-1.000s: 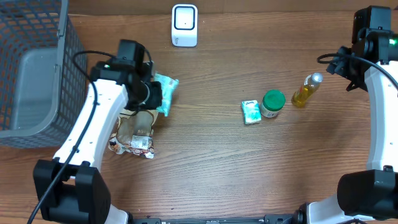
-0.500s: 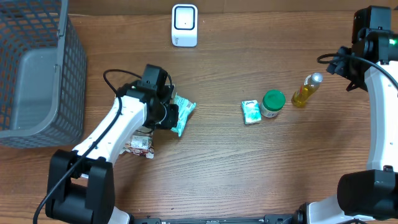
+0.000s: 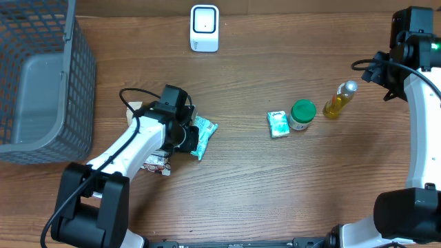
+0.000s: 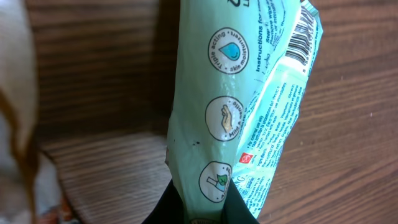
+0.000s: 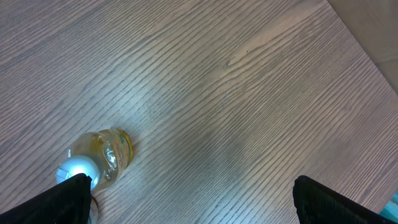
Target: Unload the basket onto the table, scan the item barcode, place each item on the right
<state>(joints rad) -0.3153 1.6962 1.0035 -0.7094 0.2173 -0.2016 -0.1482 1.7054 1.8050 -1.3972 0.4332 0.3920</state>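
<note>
Wooden table (image 3: 248,186), mint pouch (image 4: 217,93), end hidden in left gripper (image 4: 202,213)

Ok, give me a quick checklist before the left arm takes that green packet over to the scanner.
1. Left gripper shut on the green packet: ok.
2. Barcode not covered by the fingers: ok.
3. Barcode turned toward the scanner: cannot tell.
4. Nothing lying between packet and scanner: ok.
5. Right gripper open, well aside near the bottle: ok.
</note>
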